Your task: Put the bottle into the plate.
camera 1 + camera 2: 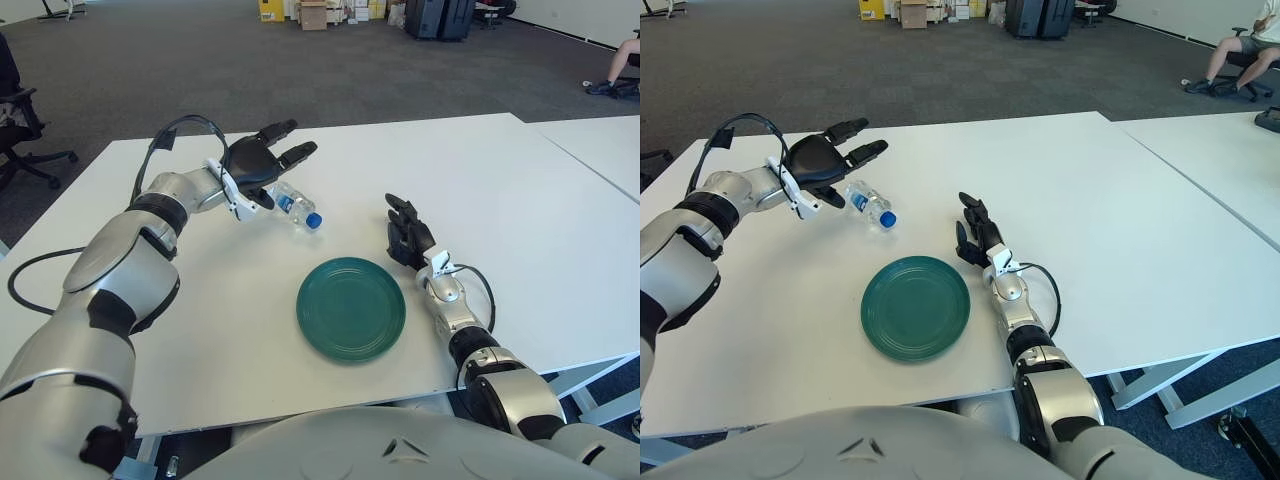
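Note:
A small clear water bottle (296, 208) with a blue cap lies on its side on the white table, cap pointing toward the plate. My left hand (264, 163) is over the bottle's base end with its fingers spread; the thumb is next to the bottle without closing on it. A round dark green plate (351, 308) lies empty on the table, nearer to me and right of the bottle. My right hand (405, 233) shows just right of the plate with relaxed fingers, holding nothing.
The white table (520, 210) runs wide to the right, and a second white table (600, 150) adjoins it there. A black cable (25, 275) loops by my left arm. Office chairs, boxes and a seated person are far off on the carpet.

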Robot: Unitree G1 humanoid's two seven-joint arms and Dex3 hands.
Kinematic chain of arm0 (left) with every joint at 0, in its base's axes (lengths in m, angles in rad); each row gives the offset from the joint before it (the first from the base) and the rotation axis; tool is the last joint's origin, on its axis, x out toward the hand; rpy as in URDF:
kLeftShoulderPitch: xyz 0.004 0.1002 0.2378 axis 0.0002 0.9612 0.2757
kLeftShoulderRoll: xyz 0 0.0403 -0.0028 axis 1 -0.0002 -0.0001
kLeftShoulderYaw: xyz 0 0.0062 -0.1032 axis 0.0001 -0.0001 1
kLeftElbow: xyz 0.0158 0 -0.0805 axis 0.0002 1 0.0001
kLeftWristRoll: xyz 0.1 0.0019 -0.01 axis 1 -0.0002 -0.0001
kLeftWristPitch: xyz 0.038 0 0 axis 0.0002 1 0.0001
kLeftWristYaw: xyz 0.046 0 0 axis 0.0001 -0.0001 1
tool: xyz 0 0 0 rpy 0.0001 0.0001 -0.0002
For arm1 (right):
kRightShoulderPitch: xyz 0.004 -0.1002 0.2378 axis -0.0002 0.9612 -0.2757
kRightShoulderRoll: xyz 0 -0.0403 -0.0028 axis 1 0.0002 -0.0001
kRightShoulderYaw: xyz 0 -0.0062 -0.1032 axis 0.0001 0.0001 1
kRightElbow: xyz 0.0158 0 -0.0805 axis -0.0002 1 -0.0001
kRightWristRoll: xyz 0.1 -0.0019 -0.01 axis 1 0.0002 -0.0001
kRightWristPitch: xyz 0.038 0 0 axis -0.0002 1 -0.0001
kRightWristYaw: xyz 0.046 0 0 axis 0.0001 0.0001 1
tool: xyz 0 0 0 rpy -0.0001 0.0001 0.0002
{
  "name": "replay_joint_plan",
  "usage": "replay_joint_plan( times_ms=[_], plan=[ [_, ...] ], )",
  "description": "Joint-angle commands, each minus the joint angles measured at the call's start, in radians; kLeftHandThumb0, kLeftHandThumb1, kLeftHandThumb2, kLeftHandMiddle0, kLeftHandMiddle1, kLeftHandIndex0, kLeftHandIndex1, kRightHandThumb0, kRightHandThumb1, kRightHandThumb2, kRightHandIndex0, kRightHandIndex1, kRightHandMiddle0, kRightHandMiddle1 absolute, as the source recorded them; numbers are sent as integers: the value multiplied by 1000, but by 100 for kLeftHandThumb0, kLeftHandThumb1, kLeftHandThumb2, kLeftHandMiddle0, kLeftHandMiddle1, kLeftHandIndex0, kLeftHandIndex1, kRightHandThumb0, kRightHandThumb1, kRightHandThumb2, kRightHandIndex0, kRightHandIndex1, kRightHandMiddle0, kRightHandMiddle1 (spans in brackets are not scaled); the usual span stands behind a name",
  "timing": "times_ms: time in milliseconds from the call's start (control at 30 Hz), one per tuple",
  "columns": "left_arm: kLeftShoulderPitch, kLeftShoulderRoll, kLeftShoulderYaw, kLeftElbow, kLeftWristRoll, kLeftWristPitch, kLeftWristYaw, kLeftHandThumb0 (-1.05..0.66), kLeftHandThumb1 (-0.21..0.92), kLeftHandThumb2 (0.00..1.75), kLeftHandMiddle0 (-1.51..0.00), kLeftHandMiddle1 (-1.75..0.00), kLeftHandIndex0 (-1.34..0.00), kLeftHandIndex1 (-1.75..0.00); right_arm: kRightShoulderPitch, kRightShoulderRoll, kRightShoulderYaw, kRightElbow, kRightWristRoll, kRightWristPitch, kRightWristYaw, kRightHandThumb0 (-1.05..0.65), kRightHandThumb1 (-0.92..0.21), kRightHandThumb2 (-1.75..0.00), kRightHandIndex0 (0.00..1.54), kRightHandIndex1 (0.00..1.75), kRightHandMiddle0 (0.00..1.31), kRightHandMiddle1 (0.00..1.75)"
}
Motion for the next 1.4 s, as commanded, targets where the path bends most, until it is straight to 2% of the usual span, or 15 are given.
replay_joint_plan(
  times_ms=[0,200,400,600,733,833,967,1367],
  plan=[
    [-21,-8,22,12,-29,-7,0,-104,92,9,-2,-1,0,-12,37,7,-5,36,6,51,8,-78,-92,-87,16,0,0,42],
    [-17,-20,42,9,-60,-16,12,-102,92,8,-2,-1,0,-16,35,11,-10,32,5,80,-2,-78,-92,-87,16,0,0,42],
    [-15,-24,47,8,-73,-23,6,-99,91,7,-3,-1,0,-18,37,11,-8,31,-4,73,-8,-79,-92,-88,16,0,0,42],
    [-2,-47,61,29,-106,-29,-50,-97,89,6,-3,-1,0,-20,36,5,-1,36,-17,52,-15,-80,-92,-89,16,0,0,42],
    [18,-80,60,71,-117,-5,-97,-97,88,5,-4,-1,0,-22,38,4,2,43,-21,30,-16,-80,-92,-89,16,0,0,42],
    [21,-86,60,84,-124,0,-124,-97,88,5,-5,-1,0,-24,37,4,0,44,-16,42,-16,-79,-92,-89,17,0,0,43],
    [20,-89,53,91,-118,10,-146,-98,88,5,-6,-1,0,-25,44,13,-4,32,-13,76,-38,-77,-92,-87,17,1,0,44],
    [19,-103,-26,114,-43,79,-153,-99,87,4,-11,-3,0,-27,39,6,-6,38,-7,62,-24,-76,-92,-87,18,1,0,49]
  ],
)
